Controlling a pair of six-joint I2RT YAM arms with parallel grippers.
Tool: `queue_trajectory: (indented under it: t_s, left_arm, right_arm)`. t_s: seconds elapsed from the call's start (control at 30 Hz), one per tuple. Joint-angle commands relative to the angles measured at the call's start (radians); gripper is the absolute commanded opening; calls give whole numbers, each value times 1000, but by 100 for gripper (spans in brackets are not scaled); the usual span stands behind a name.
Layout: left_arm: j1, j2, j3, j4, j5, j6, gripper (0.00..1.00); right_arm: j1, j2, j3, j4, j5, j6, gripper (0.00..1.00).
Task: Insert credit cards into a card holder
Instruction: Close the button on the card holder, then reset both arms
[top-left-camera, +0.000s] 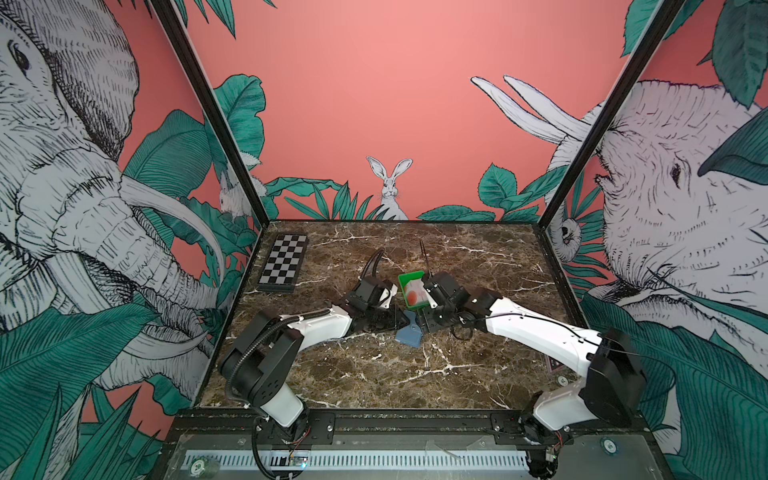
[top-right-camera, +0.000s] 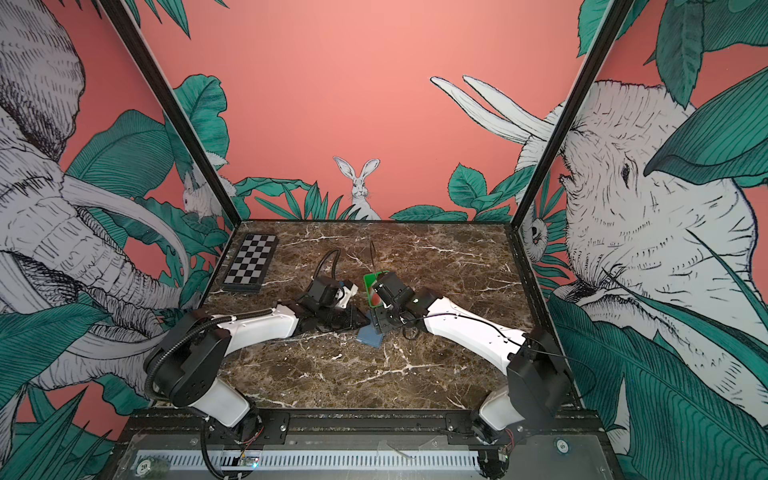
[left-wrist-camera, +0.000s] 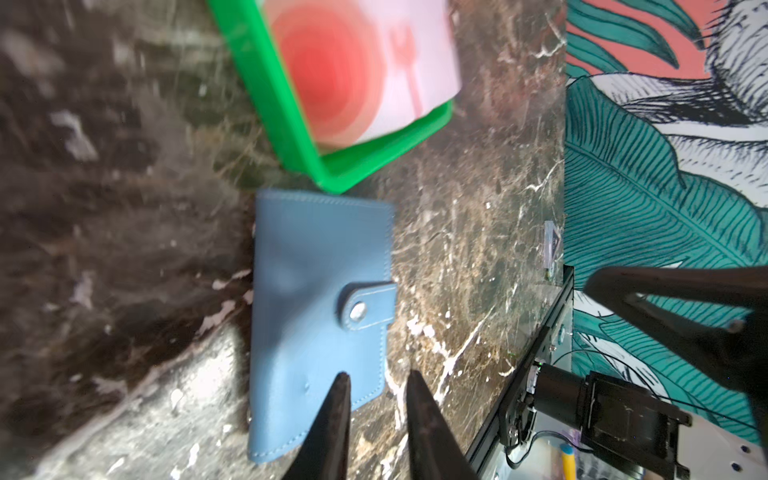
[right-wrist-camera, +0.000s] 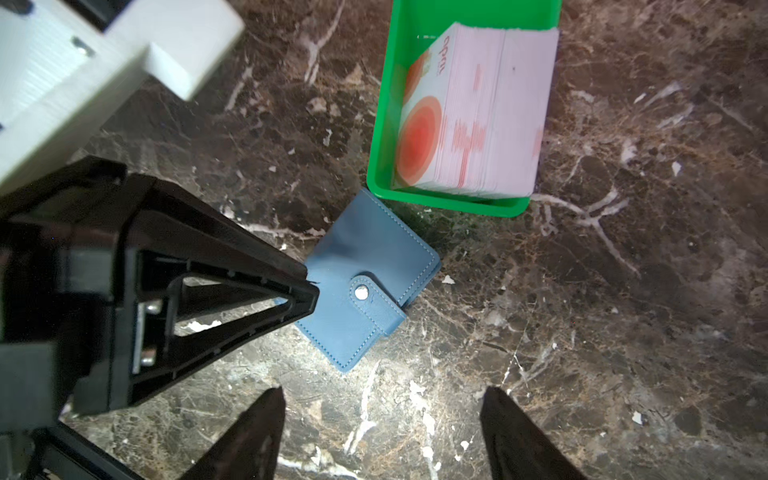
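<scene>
Both arms reach in from the near rail of the bench (top-left-camera: 374, 374) and meet at its middle, over the card holder (right-wrist-camera: 365, 282). It lies flat and shut, snap tab fastened, with its far corner just against the green tray (right-wrist-camera: 382, 124); whether they touch I cannot tell. The credit cards (right-wrist-camera: 490, 112) stand on edge in that tray as one thick leaning pack, just beyond the holder.

The left pincer (left-wrist-camera: 380, 378) has its tips drawn narrow over the holder's left corner, with only a slim gap and nothing clamped that I can see. Whether one tip presses the cover is unclear. The right pincer (right-wrist-camera: 383, 392) hangs wide and empty on the holder's near right side.

The holder looks light, soft and stitched like leather. Flat on polished stone it offers no edge to pinch and would likely slide if pushed, so one pincer should pin the cover while the other lifts the tab's free end.

Each card looks thin, stiff and slick. The top edge of the front card seems the best hold, but taking it alone will be fiddly because its neighbours may cling.
</scene>
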Motion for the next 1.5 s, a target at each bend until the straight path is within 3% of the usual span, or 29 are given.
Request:
queue_trajectory:
  t_s: [0.0, 0.17, 0.27, 0.47, 0.73, 0.9, 1.03, 1.23, 1.47]
  left_arm:
    - [22, -59, 49, -106, -30, 55, 30]
    - [64, -139, 71, -174, -121, 125, 50]
    - [126, -162, 69, -212, -121, 139, 66]
    - [220, -241, 32, -243, -199, 203, 98]
    - [289, -283, 62, -295, -356, 333, 99]
    - [308, -304, 84, -309, -521, 411, 99]
    - [338, -320, 36, -228, -585, 497, 99]
    - [373, -359, -43, -139, -742, 580, 99]
    - [478, -431, -196, 84, -744, 682, 99]
  right_arm:
    - [-26, -67, -28, 38, 11, -13, 82]
    - [-69, -148, -66, 57, -3, -16, 83]
    - [-84, -192, -104, 73, 88, -19, 84]
    - [-139, -295, -185, 114, 186, -42, 98]
    - [-180, -353, -246, 149, 376, -147, 98]
    - [-218, -383, -327, 292, 405, -244, 98]
    - [-284, -377, -354, 353, 444, -275, 98]
    - [-479, -343, -410, 508, 365, -312, 98]
    - [-603, -281, -490, 704, 330, -372, 98]
